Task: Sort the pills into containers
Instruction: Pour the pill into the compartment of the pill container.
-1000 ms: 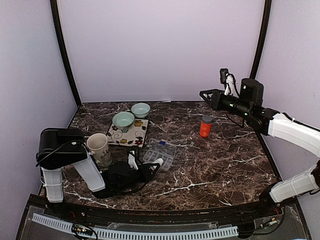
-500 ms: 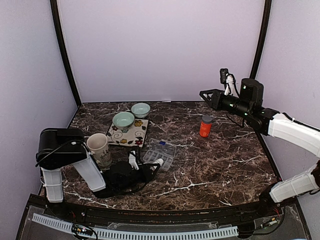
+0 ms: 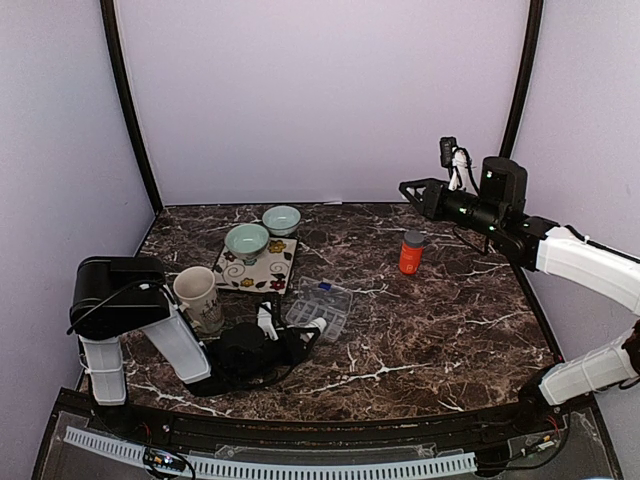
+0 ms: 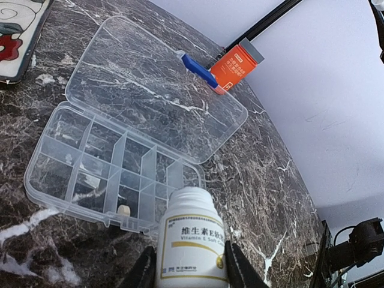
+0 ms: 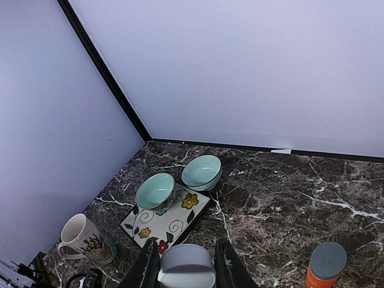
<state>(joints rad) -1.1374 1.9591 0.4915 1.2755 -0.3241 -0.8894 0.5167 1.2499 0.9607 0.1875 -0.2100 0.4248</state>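
- Firstly, the left gripper (image 4: 191, 275) was recorded low at the near edge of the table (image 3: 420, 340). Its jaws were closed narrowly on a white vitamin bottle (image 4: 191, 231), which was aimed toward the organiser, judged so that pills could be tipped out. Whether the bottle's top was open could not be told.
- Just beyond, the organiser box (image 4: 57, 180) was laid open, its lid folded flat behind it so that the cells were left reachable from above.
- One pale pill (image 4: 124, 210) was noted in a near cell. It was shown by the left wrist view only and was lost in the overhead view.
- Left of the box, a cream mug (image 3: 197, 292) was stood upright. Behind it a floral tile (image 3: 262, 272) was laid, with two green bowls (image 3: 247, 240) at its far edge.
- Farther right, an orange bottle (image 3: 411, 253) was stood capped, well apart from the box.
- Farthest, the right gripper (image 5: 187, 277) was held raised by the far right corner. Its jaws were closed on a pale round cap (image 5: 186, 261), possibly the white bottle's, and it was presumably kept clear of the pouring. That grip was shown by the right wrist view alone.
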